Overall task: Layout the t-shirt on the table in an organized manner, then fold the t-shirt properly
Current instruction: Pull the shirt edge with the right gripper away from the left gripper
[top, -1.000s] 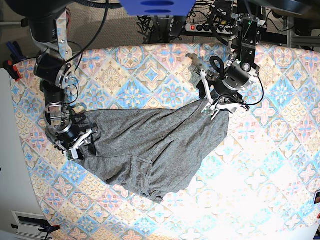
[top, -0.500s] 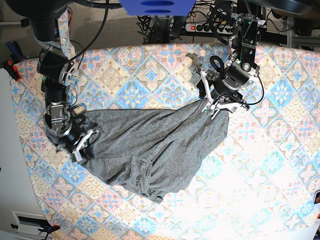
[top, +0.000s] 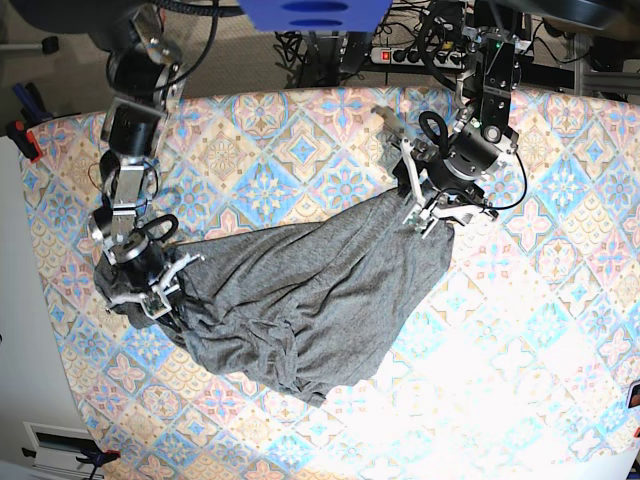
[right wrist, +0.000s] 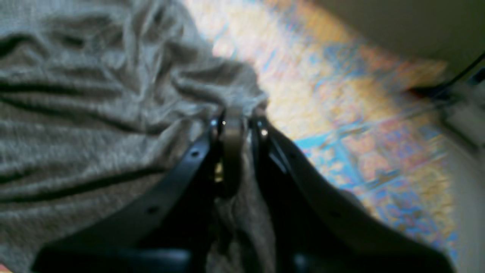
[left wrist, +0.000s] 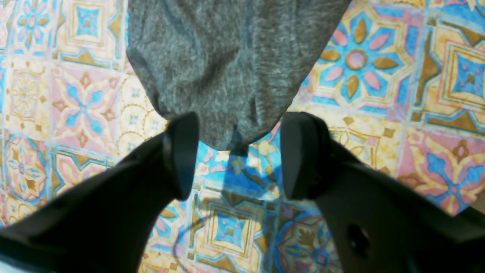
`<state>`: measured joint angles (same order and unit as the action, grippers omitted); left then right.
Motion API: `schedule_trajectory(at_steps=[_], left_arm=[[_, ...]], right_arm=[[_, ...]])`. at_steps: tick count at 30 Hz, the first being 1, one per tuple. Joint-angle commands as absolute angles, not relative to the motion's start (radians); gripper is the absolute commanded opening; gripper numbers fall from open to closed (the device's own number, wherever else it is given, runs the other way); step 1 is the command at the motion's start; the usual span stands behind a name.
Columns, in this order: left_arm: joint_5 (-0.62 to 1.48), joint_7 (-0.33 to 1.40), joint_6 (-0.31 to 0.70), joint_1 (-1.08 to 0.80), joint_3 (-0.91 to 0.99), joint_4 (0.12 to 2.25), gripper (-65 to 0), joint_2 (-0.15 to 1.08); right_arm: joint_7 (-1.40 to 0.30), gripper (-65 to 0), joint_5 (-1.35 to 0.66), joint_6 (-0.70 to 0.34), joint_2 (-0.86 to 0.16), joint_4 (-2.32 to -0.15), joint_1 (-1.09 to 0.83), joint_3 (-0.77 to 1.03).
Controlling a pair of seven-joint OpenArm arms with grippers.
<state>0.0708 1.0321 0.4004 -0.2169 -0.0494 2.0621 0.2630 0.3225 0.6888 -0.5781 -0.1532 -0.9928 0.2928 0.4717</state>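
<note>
The dark grey t-shirt (top: 310, 300) lies crumpled across the middle of the tile-patterned table (top: 300, 140). At its left edge my right gripper (top: 150, 290) is shut on a bunched fold. The right wrist view, which is blurred, shows the fingers (right wrist: 197, 159) pinching grey cloth (right wrist: 94, 113) at the gripper's tip (right wrist: 233, 125). My left gripper (top: 425, 215) hangs open over the shirt's upper right corner. In the left wrist view that corner (left wrist: 227, 68) lies on the table below the spread fingers (left wrist: 182, 155) of the gripper (left wrist: 240, 151), ungripped.
Cables and a power strip (top: 400, 55) lie beyond the table's far edge. A blue object (top: 315, 12) hangs at the top centre. A red clamp (top: 25, 140) sits at the table's left edge. Patterned cloth stretches to the right and front of the shirt.
My right gripper has shut on the shirt's left edge and the arm has swung, bunching the cloth there. The shirt's upper right corner still lies under the left gripper.
</note>
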Motion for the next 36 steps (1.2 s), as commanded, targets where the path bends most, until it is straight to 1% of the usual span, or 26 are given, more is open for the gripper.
schedule_trajectory(at_steps=[1,3,5,7,9,10,12,14,18,21,25,28,30,32,33,34,36], left_arm=[[0.074,1.013,0.398,-0.208,-0.047,2.077,-31.6,0.265],[0.074,1.013,0.400,-0.208,-0.048,2.077,-31.6,0.265],[0.074,1.013,0.400,-0.208,-0.048,2.077,-31.6,0.265],[0.074,1.013,0.401,-0.208,-0.048,2.072,-31.6,0.265],[0.074,1.012,0.401,-0.208,-0.048,2.068,-31.6,0.265],[0.074,1.012,0.401,-0.208,-0.048,2.064,-31.6,0.265],[0.076,1.012,0.401,-0.208,-0.050,2.063,-31.6,0.254],[0.067,1.012,0.403,-0.206,-0.045,2.061,-31.6,0.242],[0.070,1.012,0.403,-0.206,-0.048,2.061,-31.6,0.237],[0.074,1.012,0.403,-0.206,-0.050,2.055,-31.6,0.237],[0.071,1.013,0.404,-0.189,-0.050,2.049,-31.6,0.237],[0.074,1.013,0.404,-0.186,-0.050,2.049,-31.6,0.237],[0.074,1.013,0.404,-0.186,-0.050,2.048,-31.6,0.237],[0.074,1.013,0.404,-0.186,-0.050,2.048,-31.6,0.237],[0.074,1.013,0.404,-0.186,-0.050,2.048,-31.6,0.237],[0.074,1.013,0.404,-0.186,-0.050,2.048,-31.6,0.237],[0.074,1.013,0.404,-0.186,-0.051,2.048,-31.6,0.237]], right_arm=[[0.334,-65.0,0.668,-0.575,-0.160,-1.032,0.291,0.493],[0.286,-65.0,0.654,-0.573,-0.128,-1.095,0.259,0.573],[0.292,-65.0,0.699,-0.582,-0.090,-1.122,0.223,0.581],[0.302,-65.0,0.716,-0.572,-0.081,-1.107,0.214,0.615],[0.266,-65.0,0.671,-0.556,-0.061,-1.122,0.205,0.711],[0.260,-65.0,0.673,-0.568,-0.042,-1.152,0.199,0.739],[0.289,-65.0,0.731,-0.631,-0.022,-1.207,0.159,0.716],[0.323,-65.0,0.728,-0.638,-0.012,-1.234,0.143,0.722],[0.288,-65.0,0.653,-0.651,0.024,-1.288,0.134,0.865],[0.295,-65.0,0.661,-0.694,0.036,-1.313,0.062,0.863],[0.289,-64.7,0.662,-0.694,0.050,-1.319,0.030,0.835],[0.292,-43.2,0.662,-0.698,0.050,-1.343,0.028,0.837],[0.294,-30.0,0.659,-0.698,0.051,-1.377,0.015,0.837],[0.295,-20.3,0.657,-0.698,0.051,-1.412,0.008,0.831],[0.295,-16.7,0.657,-0.698,0.051,-1.426,0.008,0.831],[0.295,-14.9,0.657,-0.698,0.051,-1.437,0.010,0.831],[0.295,-14.5,0.657,-0.698,0.051,-1.442,0.013,0.829]])
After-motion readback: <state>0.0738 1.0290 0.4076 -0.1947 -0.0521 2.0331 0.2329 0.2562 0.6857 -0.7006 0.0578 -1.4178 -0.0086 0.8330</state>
